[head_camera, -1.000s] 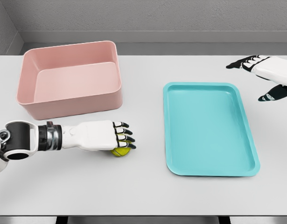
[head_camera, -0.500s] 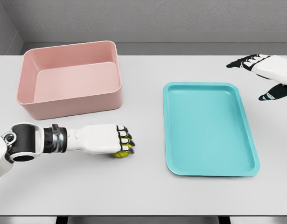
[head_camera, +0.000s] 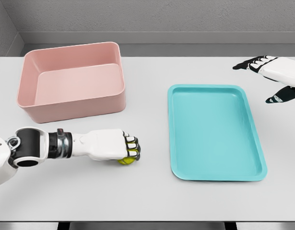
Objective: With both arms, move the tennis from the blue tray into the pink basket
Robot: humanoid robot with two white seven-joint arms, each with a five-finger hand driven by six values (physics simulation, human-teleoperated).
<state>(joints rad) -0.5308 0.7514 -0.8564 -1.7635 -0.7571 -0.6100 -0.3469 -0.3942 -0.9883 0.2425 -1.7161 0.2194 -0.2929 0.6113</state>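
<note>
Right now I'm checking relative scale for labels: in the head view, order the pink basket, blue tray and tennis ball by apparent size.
1. Pink basket and blue tray: similar in footprint, too close to rank.
2. Tennis ball: by far the smallest, mostly hidden under the left hand.

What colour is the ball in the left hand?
Yellow-green tennis ball, partly hidden under the left hand; head view.

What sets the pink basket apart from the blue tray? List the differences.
The pink basket has tall walls and sits at the table's back left; the blue tray is shallow, with only a low rim, and lies right of center. The basket's long side runs across the picture; the tray's runs front to back. Both are rectangular with rounded corners, and both are empty: the tennis ball is under the left hand on the table between them.
</note>
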